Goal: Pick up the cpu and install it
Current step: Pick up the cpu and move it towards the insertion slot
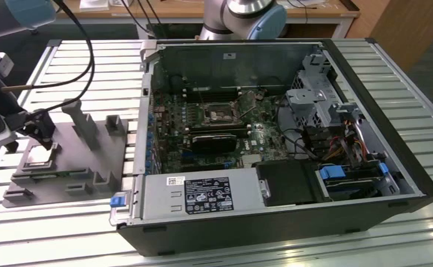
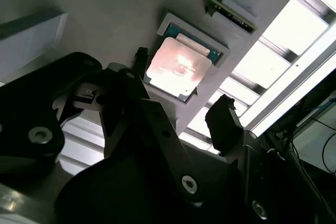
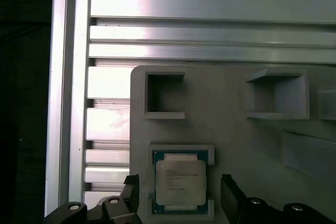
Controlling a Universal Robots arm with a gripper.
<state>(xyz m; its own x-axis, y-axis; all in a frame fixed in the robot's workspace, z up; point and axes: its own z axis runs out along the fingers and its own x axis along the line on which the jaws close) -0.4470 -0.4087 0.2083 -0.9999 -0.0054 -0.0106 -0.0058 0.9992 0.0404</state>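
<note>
The cpu (image 1: 42, 157) is a small square chip with a shiny metal top, lying flat in a pale square holder on the grey fixture plate (image 1: 83, 169) at the exterior view's left. My gripper (image 1: 29, 144) hovers just over it, open. In both wrist views the cpu (image 2: 177, 68) (image 3: 180, 182) sits between the two dark fingers (image 2: 226, 121) (image 3: 231, 195), which stand apart on either side of it without touching it. The dark square socket (image 1: 218, 115) with its metal frame is on the motherboard inside the open computer case (image 1: 394, 161).
Upright grey pegs (image 1: 83, 125) rise from the fixture plate beside my gripper. Two square recesses (image 3: 164, 94) lie beyond the cpu holder. The case wall (image 1: 143, 111) stands between fixture and motherboard. Everything rests on a slatted metal table (image 1: 90, 61). Black cables (image 1: 90, 55) hang above.
</note>
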